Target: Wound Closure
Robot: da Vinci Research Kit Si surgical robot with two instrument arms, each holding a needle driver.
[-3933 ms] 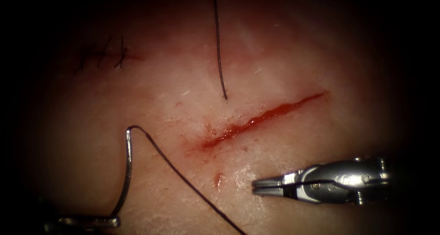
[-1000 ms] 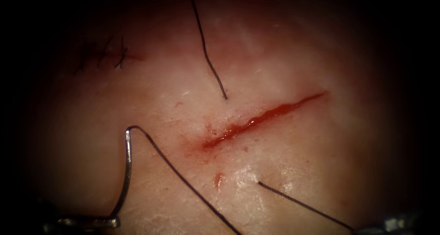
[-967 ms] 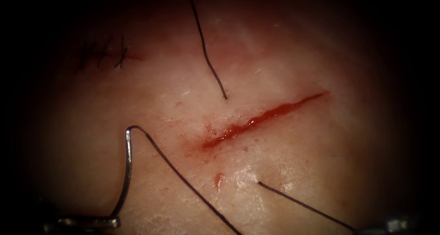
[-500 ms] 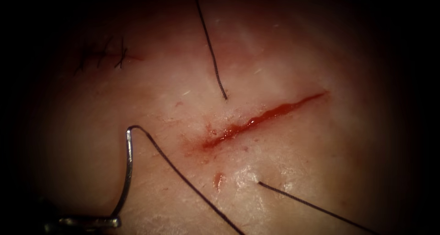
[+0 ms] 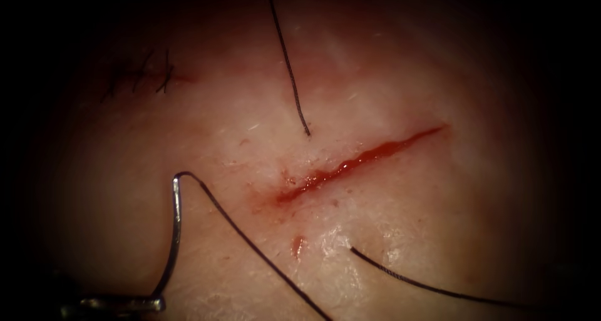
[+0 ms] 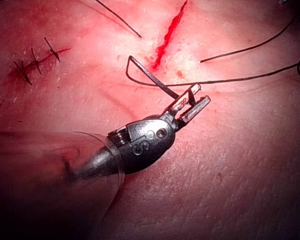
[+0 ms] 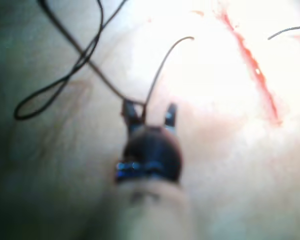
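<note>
One needle held clear of the tissue, one open cut, one stitched cut

The left tool (image 6: pixel 192 106) grips the needle (image 5: pixel 173 233) near its pointed end, jaws closed on it; the needle arcs up from the tool, left of the cut (image 5: pixel 357 161), out of the tissue (image 5: pixel 438 221), with the thread (image 5: pixel 250 243) trailing from its tail. The right tool (image 7: pixel 149 116) has its jaws parted, thread lying against one jaw. Two thread ends enter the tissue, one above the cut (image 5: pixel 291 77), one below (image 5: pixel 426 283). A second, stitched cut (image 5: pixel 141 77) lies far left. Half a second ago the lower strand ran straight; now it sags.
</note>
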